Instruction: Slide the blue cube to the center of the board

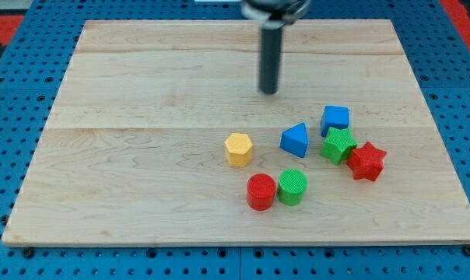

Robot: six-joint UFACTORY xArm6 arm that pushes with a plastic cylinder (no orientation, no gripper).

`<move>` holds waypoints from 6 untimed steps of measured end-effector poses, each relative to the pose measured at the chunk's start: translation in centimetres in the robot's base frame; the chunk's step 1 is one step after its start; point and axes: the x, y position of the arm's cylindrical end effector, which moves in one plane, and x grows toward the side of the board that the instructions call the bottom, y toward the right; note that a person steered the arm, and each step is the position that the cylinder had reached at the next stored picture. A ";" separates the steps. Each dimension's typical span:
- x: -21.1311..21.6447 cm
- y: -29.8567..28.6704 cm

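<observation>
The blue cube (335, 119) sits right of the board's middle, touching the green star-shaped block (338, 145) below it. My tip (268, 92) is the lower end of the dark rod, up and to the left of the blue cube, clear of it and of every other block. A blue triangular block (295, 140) lies to the cube's lower left.
A red star block (366, 162) touches the green star's right side. A yellow hexagonal block (238, 148) lies near the middle. A red cylinder (260, 191) and a green cylinder (292, 187) stand side by side below. The wooden board (142, 117) lies on a blue pegboard.
</observation>
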 end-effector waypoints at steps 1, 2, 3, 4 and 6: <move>-1.2 11.6; 5.3 18.5; 10.3 15.9; 11.7 9.9; 10.2 -1.0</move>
